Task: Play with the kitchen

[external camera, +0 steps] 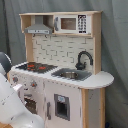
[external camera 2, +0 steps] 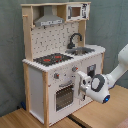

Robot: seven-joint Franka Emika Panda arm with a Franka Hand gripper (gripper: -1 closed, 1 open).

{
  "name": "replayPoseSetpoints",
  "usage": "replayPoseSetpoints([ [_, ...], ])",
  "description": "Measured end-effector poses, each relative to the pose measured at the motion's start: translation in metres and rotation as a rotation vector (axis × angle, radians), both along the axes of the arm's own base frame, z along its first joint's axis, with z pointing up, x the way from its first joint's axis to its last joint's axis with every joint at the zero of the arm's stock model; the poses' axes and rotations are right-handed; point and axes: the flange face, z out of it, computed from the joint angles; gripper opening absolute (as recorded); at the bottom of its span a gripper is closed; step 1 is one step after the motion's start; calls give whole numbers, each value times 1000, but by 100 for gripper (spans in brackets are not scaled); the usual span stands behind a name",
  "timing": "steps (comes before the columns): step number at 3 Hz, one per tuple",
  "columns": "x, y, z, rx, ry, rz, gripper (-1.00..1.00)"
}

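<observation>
The kitchen is a white and light-wood toy unit, seen in both exterior views. It has a black-red stovetop, a sink with a black faucet, a grey hood and a microwave. In the second exterior view my gripper sits close to the kitchen's front panel, just right of the windowed oven door and below a knob. In the first exterior view my white arm covers the oven area at the lower left.
The kitchen stands on a light-wood surface before a grey curtain. A small cabinet door with a dark window is under the sink. My arm reaches in from the second exterior view's right.
</observation>
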Motion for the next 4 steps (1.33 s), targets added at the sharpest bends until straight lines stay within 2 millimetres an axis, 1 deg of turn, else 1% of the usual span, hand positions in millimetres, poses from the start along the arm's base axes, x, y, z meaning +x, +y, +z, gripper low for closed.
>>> replayPoseSetpoints([
  [1, 12, -5, -3, -41, 44, 31, 100],
  [2, 12, 0, -2, -82, 75, 49, 100],
  [3, 12, 1, -2, -83, 76, 50, -100],
  [4, 4, 8, -3, -68, 81, 19, -100],
])
